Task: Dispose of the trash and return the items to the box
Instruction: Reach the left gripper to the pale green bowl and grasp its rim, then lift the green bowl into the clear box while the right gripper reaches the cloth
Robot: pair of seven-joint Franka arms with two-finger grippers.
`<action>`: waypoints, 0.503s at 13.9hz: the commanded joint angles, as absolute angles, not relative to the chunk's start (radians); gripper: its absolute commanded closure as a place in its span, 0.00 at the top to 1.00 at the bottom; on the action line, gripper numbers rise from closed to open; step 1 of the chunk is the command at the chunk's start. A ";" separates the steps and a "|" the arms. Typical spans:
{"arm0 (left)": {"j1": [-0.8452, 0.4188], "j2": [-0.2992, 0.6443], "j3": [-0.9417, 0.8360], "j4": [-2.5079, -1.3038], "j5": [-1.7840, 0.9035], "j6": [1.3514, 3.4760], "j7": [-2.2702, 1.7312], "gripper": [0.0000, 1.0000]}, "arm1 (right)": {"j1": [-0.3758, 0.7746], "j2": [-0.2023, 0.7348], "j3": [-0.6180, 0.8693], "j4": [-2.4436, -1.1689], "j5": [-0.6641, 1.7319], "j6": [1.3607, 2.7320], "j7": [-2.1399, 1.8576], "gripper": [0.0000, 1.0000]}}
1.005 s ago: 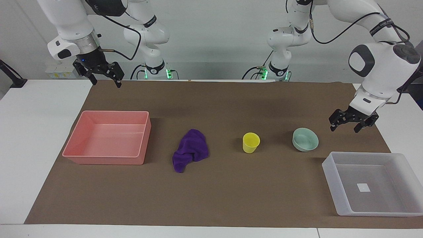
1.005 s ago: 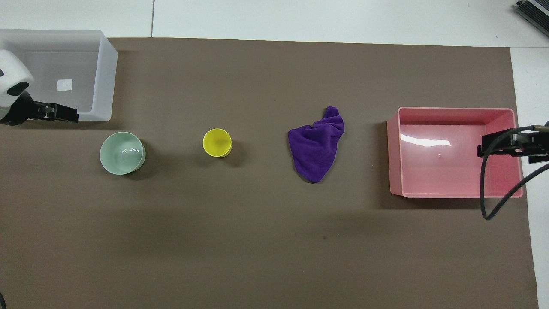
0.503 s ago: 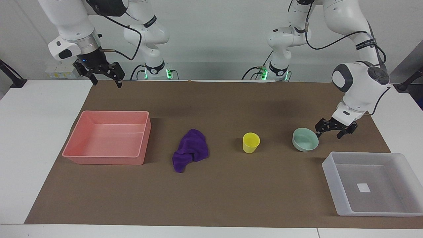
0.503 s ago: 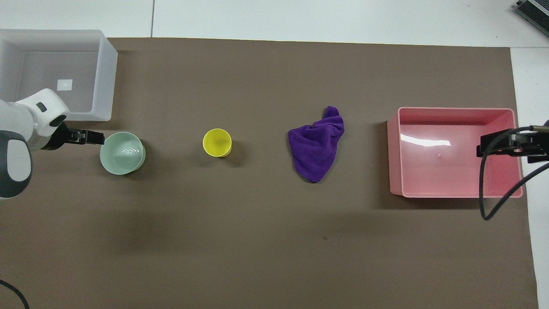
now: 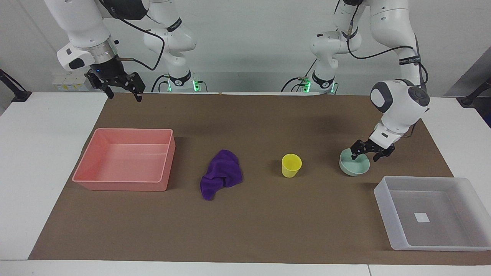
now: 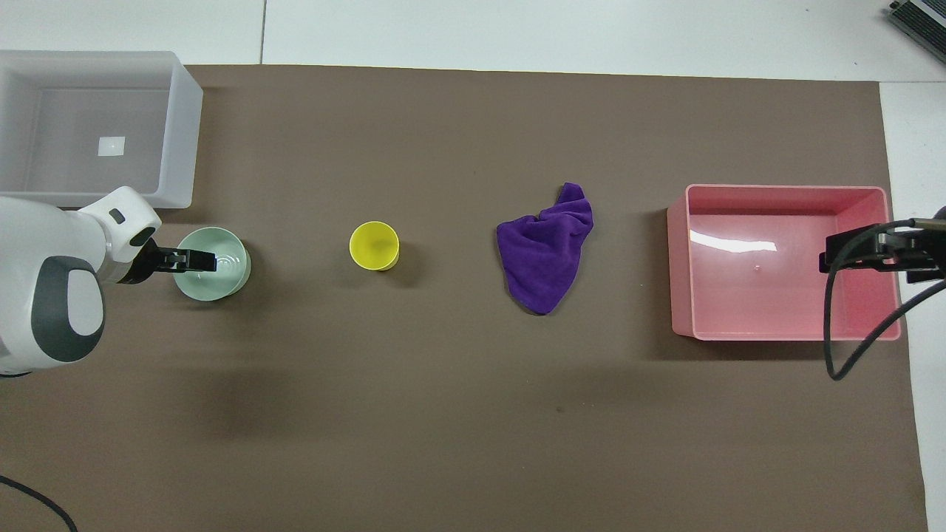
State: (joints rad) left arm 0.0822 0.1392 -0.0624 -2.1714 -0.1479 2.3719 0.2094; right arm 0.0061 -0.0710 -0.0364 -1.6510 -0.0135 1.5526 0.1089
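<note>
Left pincer: fingers spread, straddling the rim of the mint-green bowl on the side toward the left arm's end of the counter, one finger inside the rim and one outside; not clamped on it.
Mint-green bowl: upright on the brown mat, toward the left arm's end of the counter.
Grey-white tray: in the facing view at about 4 o'clock from the bowl, close by, farther from the robots; a small white sticker on its floor.
Yellow cup: upright, at 9 o'clock from the bowl in the facing view, apart from it.
Purple cloth: crumpled on the mat, at 9 o'clock from the cup in the facing view, between the cup and the pink tray.
Right pincer: fingers spread, holding nothing, waiting in the air above the mat's edge at the right arm's end, at about 12 o'clock from the pink tray in the facing view.
</note>
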 commanded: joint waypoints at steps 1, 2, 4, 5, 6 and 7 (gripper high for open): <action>0.071 0.137 -0.052 -2.195 -0.169 2.401 0.209 0.54 | -0.008 -0.104 -0.031 -1.693 0.005 1.574 0.081 1.00; 0.071 0.137 -0.051 -2.197 -0.169 2.401 0.209 0.27 | -0.008 -0.104 -0.031 -1.694 0.005 1.574 0.081 1.00; 0.072 0.137 -0.051 -2.192 -0.167 2.404 0.212 0.00 | -0.008 -0.109 -0.031 -1.698 0.005 1.578 0.084 1.00; 0.074 0.140 -0.051 -2.188 -0.169 2.402 0.216 0.00 | -0.008 -0.110 -0.031 -1.707 0.005 1.578 0.084 1.00; 0.078 0.138 -0.051 -2.180 -0.167 2.398 0.218 0.00 | -0.008 -0.117 -0.031 -1.716 0.005 1.578 0.084 1.00; 0.078 0.135 -0.051 -2.166 -0.167 2.389 0.219 0.00 | -0.008 -0.124 -0.031 -1.730 0.005 1.580 0.084 1.00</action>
